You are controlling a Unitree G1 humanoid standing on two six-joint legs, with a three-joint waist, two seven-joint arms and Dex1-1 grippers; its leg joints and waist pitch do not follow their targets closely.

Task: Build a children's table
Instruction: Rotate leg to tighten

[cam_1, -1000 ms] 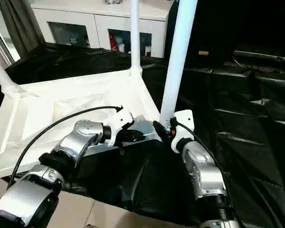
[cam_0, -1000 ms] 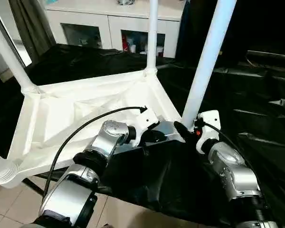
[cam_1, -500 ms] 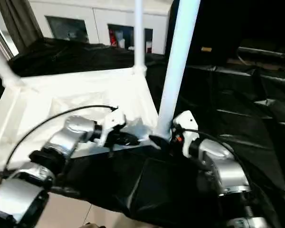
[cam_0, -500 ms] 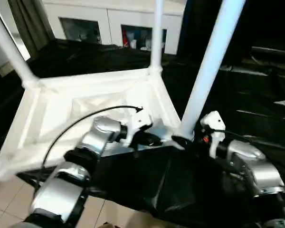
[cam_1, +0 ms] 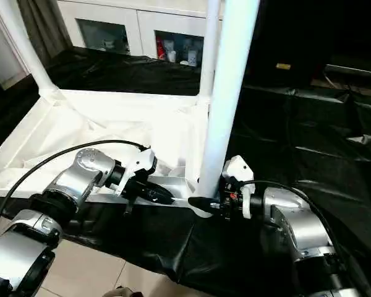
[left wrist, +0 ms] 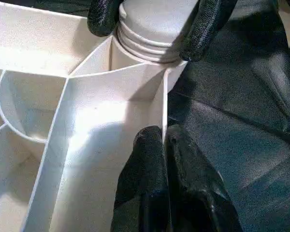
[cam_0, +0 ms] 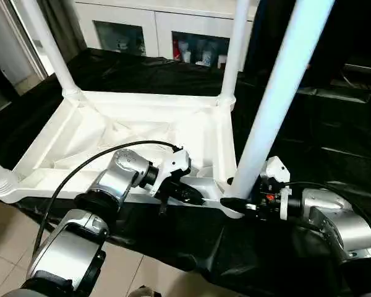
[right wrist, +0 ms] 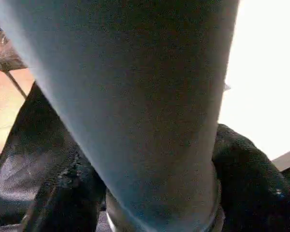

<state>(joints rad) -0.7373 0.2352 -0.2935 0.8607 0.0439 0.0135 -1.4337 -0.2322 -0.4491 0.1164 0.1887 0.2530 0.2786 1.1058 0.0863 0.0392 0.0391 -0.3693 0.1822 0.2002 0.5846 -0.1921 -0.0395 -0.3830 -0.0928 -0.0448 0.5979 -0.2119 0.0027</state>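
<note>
Silver jointed forearms (cam_0: 120, 179), white wrist housings (cam_0: 275, 170) (one with red marks), black cable (cam_0: 80, 179), black textured fingers (left wrist: 150, 159).

Behind, a white cabinet (cam_0: 173, 28) with glass doors, small bottles (cam_0: 195, 52) dimly seen inside. Black sheeting (cam_1: 309, 130) spread wrinkled over the work surface. Beige tiled floor (cam_0: 6, 247) below.

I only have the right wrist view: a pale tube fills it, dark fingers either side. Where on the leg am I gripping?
Observer: The right gripper is closed on the near-right leg at its very base, beside the corner socket.
Operator: What is the other arm doing?
Observer: The left gripper pinches the thin rim of the upturned tabletop, beside that corner.
Operator: Other legs in?
Observer: Two far legs, far-left leg and far-right leg, stand upright in their corners; the near-left corner sits at the picture's edge.
</note>
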